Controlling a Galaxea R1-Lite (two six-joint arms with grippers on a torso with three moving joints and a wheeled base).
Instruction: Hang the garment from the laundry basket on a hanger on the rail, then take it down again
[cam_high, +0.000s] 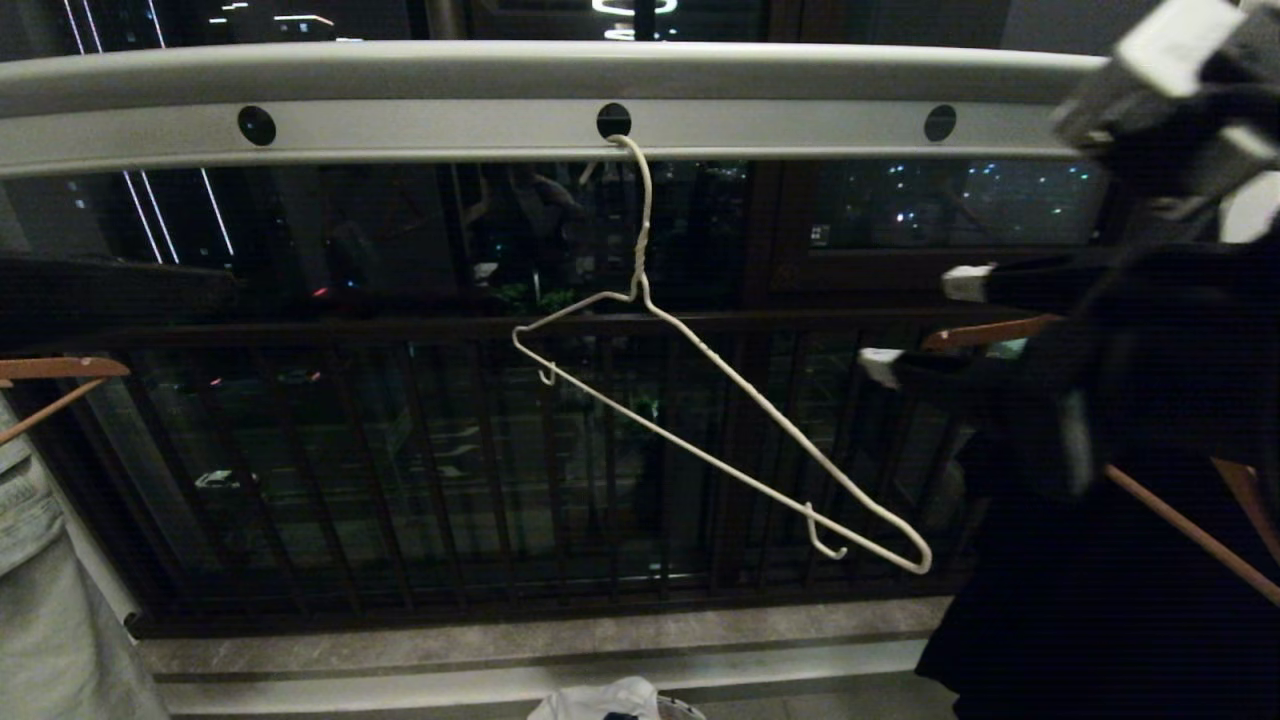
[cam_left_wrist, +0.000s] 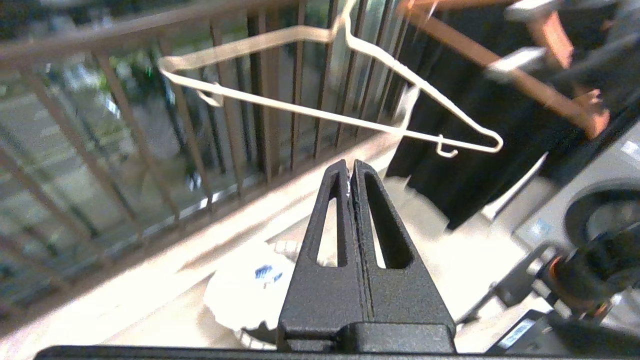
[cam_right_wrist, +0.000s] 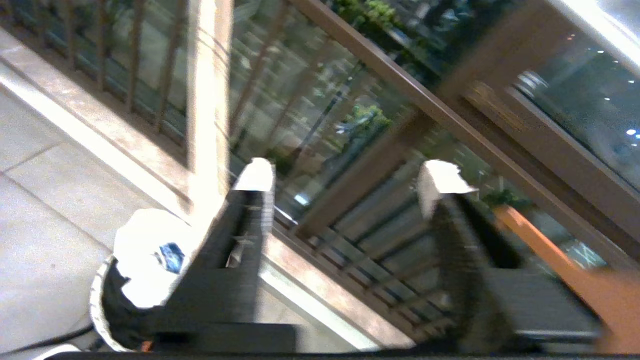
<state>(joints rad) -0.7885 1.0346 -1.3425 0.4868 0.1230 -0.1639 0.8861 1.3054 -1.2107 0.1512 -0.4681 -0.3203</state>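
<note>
Hanging bare from the middle hole of the rail (cam_high: 540, 95), the white wire hanger (cam_high: 700, 440) is tilted steeply, its long lower bar running down toward the right, where one shoulder end sits far lower than the other. Its hook is caught in the round hole, and a small hook shows near each shoulder end. Nothing is draped on it.

Low in the head view, the white T-shirt (cam_high: 600, 700) lies bundled in the laundry basket (cam_right_wrist: 97, 305) on the tiled floor, just inside the balcony sill. From the wrist views a patch of its blue print shows on top of the bundle, and the basket's pale rim curves around it.

Behind the hanger stands the dark balcony railing (cam_high: 400, 470), with night lights beyond it. A black garment (cam_high: 1090, 580) hangs on a brown wooden hanger (cam_high: 1190, 530) at the right, and a pale denim garment (cam_high: 40, 600) hangs at the far left edge under another wooden hanger.

Raised at the right of the head view, the right hand (cam_right_wrist: 345, 180) has its two white-tipped fingers spread apart with nothing between them, level with the black garment. The left hand (cam_left_wrist: 348, 170) is at the left edge of the head view; its own camera shows its black fingers pressed together, empty, held to the left of the hanger.
</note>
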